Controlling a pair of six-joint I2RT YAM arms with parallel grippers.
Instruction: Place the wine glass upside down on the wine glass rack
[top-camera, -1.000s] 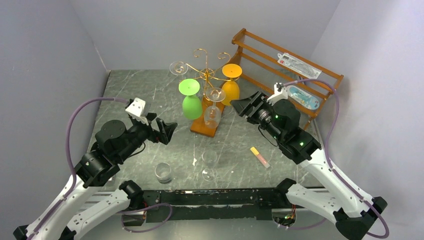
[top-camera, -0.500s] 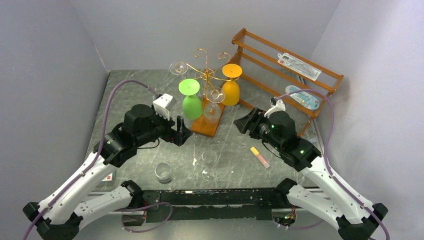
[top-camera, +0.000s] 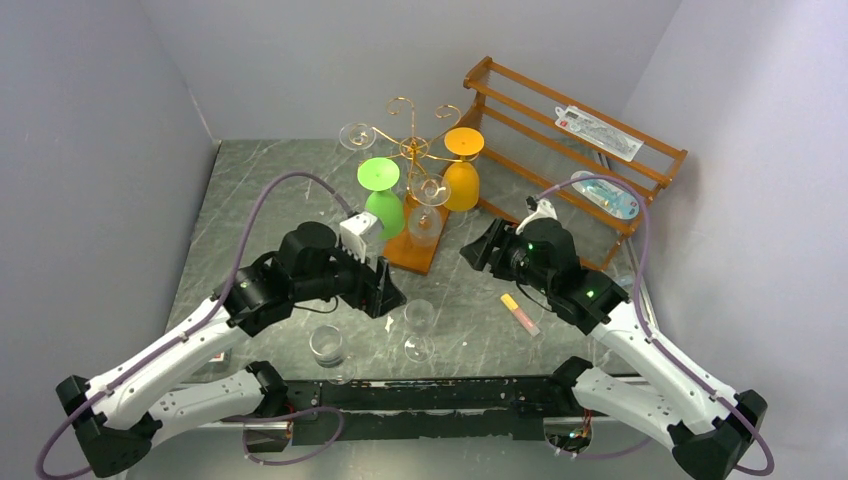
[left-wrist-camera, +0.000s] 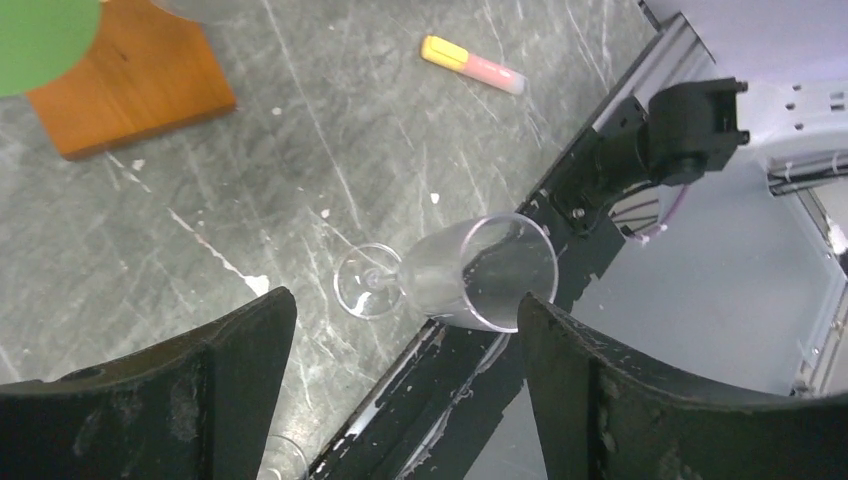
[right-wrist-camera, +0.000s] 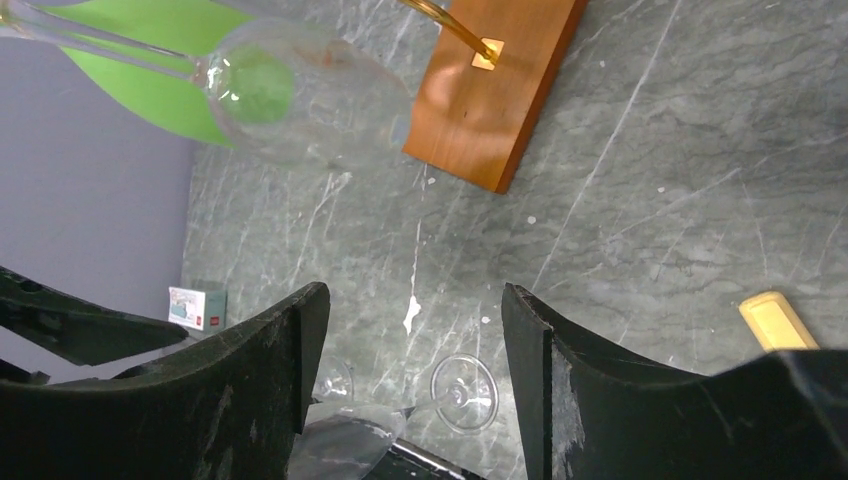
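Note:
A clear wine glass stands upright near the table's front edge; it also shows in the left wrist view and the right wrist view. The gold wire wine glass rack stands on its wooden base at the back middle. A green glass, an orange glass and two clear glasses hang from it upside down. My left gripper is open and empty, just left of the wine glass and above it. My right gripper is open and empty, right of the rack base.
A second clear stemmed glass stands left of the wine glass. A yellow-pink highlighter lies to its right. A brown slatted shelf with packets stands at the back right. A small box lies at the front left.
My left arm has swung right and forward, from the table's left side to beside the wine glass. My right gripper has drawn back a little from the rack and lowered.

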